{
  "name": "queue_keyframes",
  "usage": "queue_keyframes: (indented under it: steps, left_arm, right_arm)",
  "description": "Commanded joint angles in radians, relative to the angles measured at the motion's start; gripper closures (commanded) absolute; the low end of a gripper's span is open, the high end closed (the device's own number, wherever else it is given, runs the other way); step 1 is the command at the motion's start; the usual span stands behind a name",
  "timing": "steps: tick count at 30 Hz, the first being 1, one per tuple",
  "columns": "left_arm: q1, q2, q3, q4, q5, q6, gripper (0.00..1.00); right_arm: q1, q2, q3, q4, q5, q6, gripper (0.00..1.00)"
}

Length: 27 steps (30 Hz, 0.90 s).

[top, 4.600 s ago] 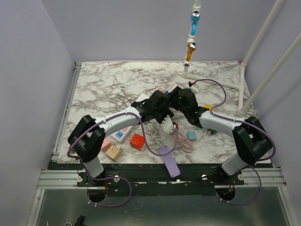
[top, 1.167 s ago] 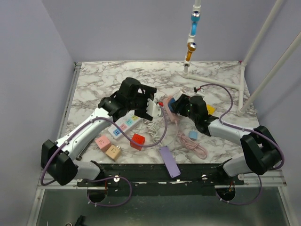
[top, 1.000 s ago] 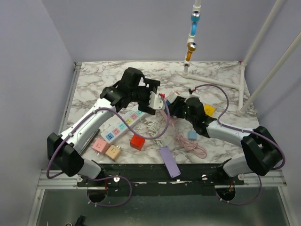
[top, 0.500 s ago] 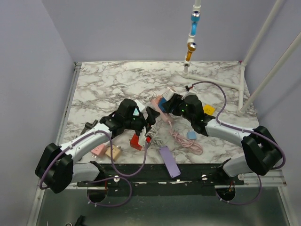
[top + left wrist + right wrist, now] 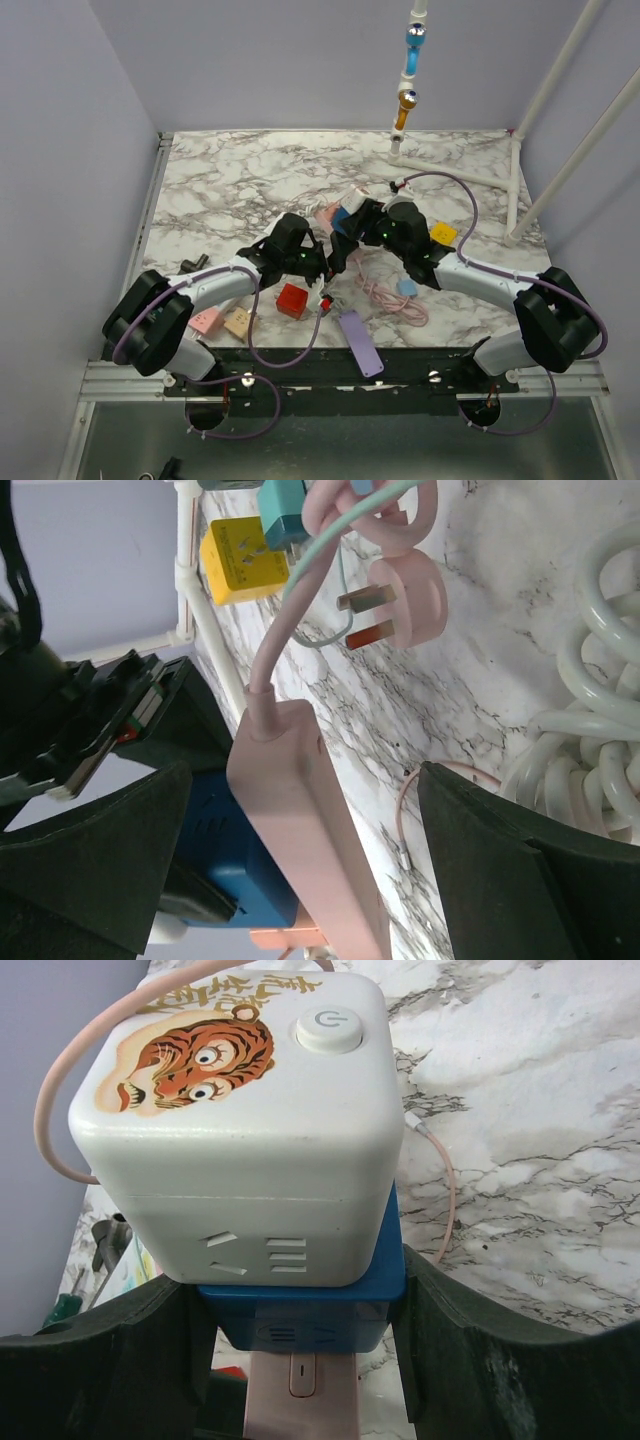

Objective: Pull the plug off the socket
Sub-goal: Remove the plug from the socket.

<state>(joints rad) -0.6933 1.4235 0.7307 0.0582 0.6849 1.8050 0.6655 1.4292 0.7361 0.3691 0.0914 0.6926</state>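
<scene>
Left gripper point(image 5: 300, 825): lowered from its raised pose of a second ago, fingers wide apart, pink power strip point(image 5: 285, 770) in view between them, nothing gripped.
Right gripper point(image 5: 300, 1340): clamped on blue plug point(image 5: 300, 1305) beneath white tiger cube point(image 5: 250, 1110).
Plug seated in strip; bracing likely next, separation pending.

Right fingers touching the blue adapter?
Touching. The right wrist view shows the right fingers flush against both sides of the blue adapter, no gap, below the white cube.
</scene>
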Motion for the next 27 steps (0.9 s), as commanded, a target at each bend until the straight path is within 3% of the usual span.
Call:
queue_keyframes:
  steps: [1,4,7,14,21,27]
  left_arm:
    - [-0.014,0.039,-0.008,0.116,0.009,0.089,0.02]
    - [-0.018,0.053,-0.024,0.169,-0.025,0.089,0.08]
    - [-0.023,0.064,-0.033,0.226,-0.076,0.053,0.20]
    - [-0.032,0.076,-0.039,0.313,-0.147,-0.006,0.65]
    - [-0.036,0.034,-0.062,0.258,-0.176,-0.026,0.87]
    - [-0.056,0.007,-0.008,0.130,-0.227,-0.118,0.99]
  right_arm:
    - [0.029,-0.032,0.076,0.183,-0.043,0.042,0.99]
    - [0.037,-0.033,0.078,0.179,-0.042,0.049,0.99]
    - [0.043,-0.036,0.078,0.182,-0.040,0.051,0.99]
    - [0.059,-0.045,0.069,0.177,-0.039,0.049,0.99]
    - [0.064,-0.060,0.064,0.168,-0.021,0.038,0.99]
    - [0.083,-0.057,0.056,0.180,0.013,-0.005,0.99]
